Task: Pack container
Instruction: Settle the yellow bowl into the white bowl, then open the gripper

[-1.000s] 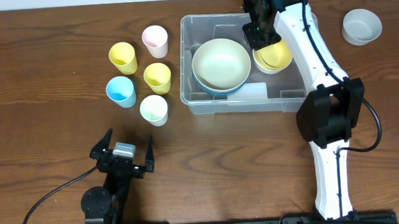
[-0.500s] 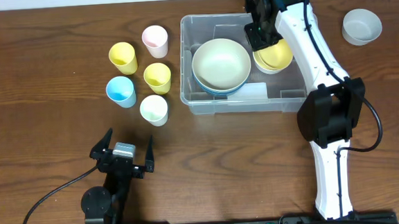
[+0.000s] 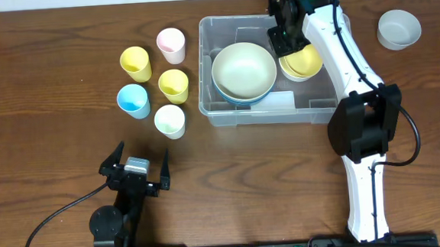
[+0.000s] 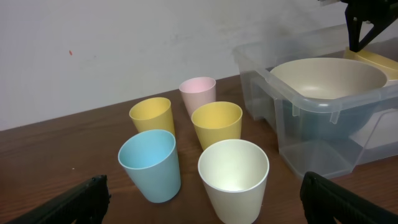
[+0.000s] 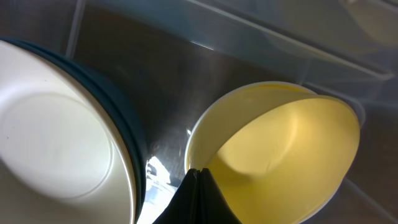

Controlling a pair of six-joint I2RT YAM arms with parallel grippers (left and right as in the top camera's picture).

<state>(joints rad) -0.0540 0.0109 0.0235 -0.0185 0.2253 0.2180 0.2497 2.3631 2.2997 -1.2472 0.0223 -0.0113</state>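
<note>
Clear, glossy plastic for the container [image 3: 206, 78], rectangular with rounded corners, set on the dark wooden table [image 3: 49, 88] toward its far side, just right of the cups [image 4: 233, 177]; already holds a wide cream bowl [image 3: 243, 68] nested in a blue bowl [image 5: 124, 134], stacked presumably to spare floor space; beside them, at the right end, a yellow bowl [image 3: 302, 59] leaning tilted inside a pale bowl [image 5: 211, 124], not yet seated flat. Right gripper [image 3: 280, 39] down inside the bin at that yellow rim, jaws pinched fully together; cannot tell whether the thin rim sits between them or just beside. Left gripper [image 3: 140, 163] well above the table near the front edge, spread wide, gripping nothing, facing the five cups; smooth, matte, tapered, in yellow, pink, blue and cream, upright in a tight cluster, likely queued for packing. Grey bowl [image 3: 398, 28] alone at far right, outside the bin, well apart from it.
</note>
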